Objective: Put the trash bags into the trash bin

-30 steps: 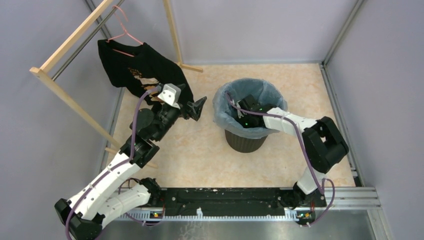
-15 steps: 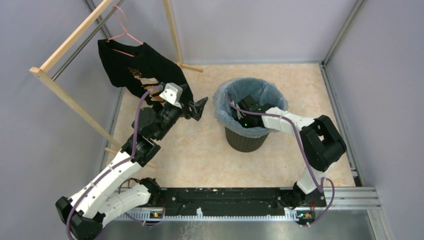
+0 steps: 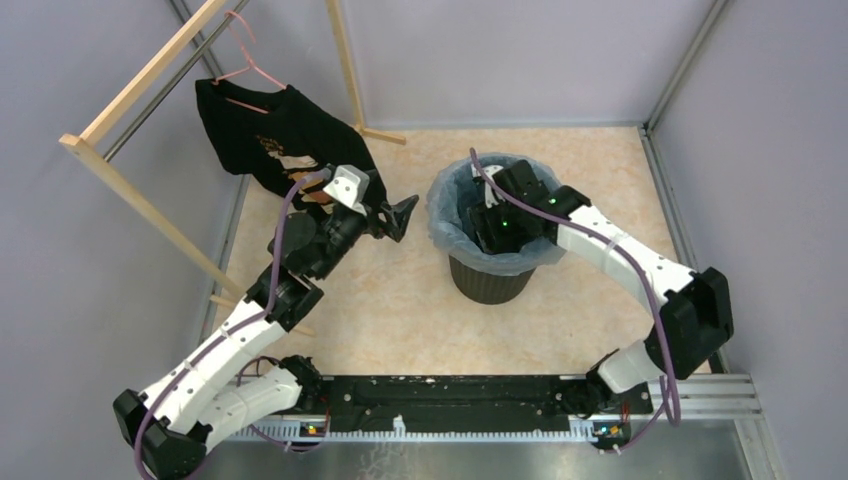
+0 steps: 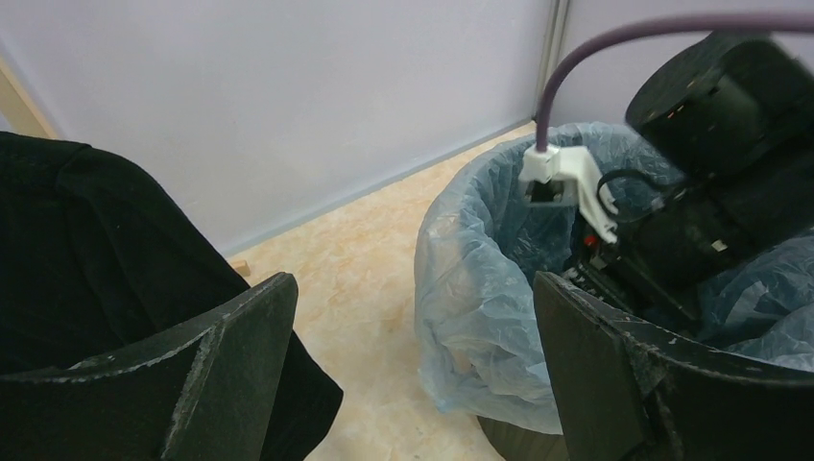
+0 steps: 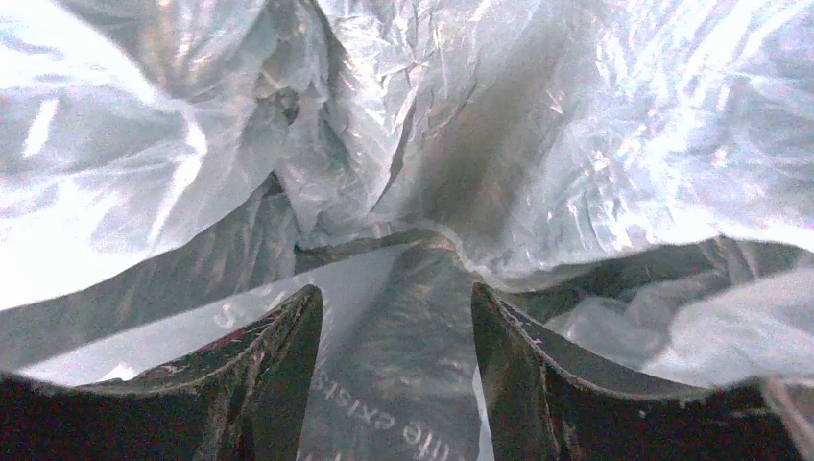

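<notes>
The black ribbed trash bin [image 3: 490,282] stands at centre right of the floor, and the pale-blue trash bag [image 3: 445,215] lines it with its film folded over the rim. My right gripper [image 5: 395,303] reaches down inside the bin, its jaws apart over crumpled printed bag film [image 5: 451,173] that they do not pinch. In the top view its fingers are hidden inside the bin. My left gripper [image 3: 400,215] hovers wide open left of the bin, holding nothing. In the left wrist view the left gripper [image 4: 413,288] faces the bag [image 4: 480,288] hanging over the bin's wall [image 4: 518,444].
A black T-shirt [image 3: 270,135] hangs on a pink hanger [image 3: 245,65] from a wooden rack [image 3: 140,205] at back left, close behind my left gripper. Grey walls enclose the floor on three sides. The arms' base rail [image 3: 450,405] runs along the near edge.
My right gripper's jaws have opened inside the bin. The right arm's elbow has swung out to the right and its wrist has shifted toward the bin's back. The left arm barely moved.
</notes>
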Available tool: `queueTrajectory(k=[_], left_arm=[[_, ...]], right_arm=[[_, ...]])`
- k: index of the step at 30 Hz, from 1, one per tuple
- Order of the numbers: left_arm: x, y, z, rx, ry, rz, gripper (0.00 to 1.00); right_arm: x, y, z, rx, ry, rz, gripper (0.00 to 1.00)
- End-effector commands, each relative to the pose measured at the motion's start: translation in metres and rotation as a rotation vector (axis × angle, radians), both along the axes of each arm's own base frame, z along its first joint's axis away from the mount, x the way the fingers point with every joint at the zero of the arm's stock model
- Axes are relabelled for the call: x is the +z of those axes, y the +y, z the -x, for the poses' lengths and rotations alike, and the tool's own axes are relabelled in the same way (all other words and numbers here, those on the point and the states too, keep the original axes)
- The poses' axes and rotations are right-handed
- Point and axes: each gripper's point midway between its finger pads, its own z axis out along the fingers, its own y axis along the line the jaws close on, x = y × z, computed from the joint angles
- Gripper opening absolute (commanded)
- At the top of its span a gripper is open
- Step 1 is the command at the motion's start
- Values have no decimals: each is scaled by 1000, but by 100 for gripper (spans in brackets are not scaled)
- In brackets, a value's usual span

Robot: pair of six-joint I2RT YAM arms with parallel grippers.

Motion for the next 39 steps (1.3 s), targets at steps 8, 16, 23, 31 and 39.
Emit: queueTrajectory(k=[8, 16, 23, 31, 39], left_arm=[[-15, -2, -5, 36, 188, 125, 99], [-91, -34, 56, -267, 478, 138, 99], [-139, -47, 100, -455, 596, 118, 99], [-223, -52, 79, -135, 668, 66, 99], [-235, -96, 46, -143, 550, 118, 96]], right_arm=[[135, -8, 26, -4, -235, -223, 74], [215, -53, 64, -53, -515, -374, 98], [247, -86, 83, -103, -740, -449, 99], [249, -111, 95, -122, -834, -409, 99], [242, -131, 106, -150, -866, -368, 99]])
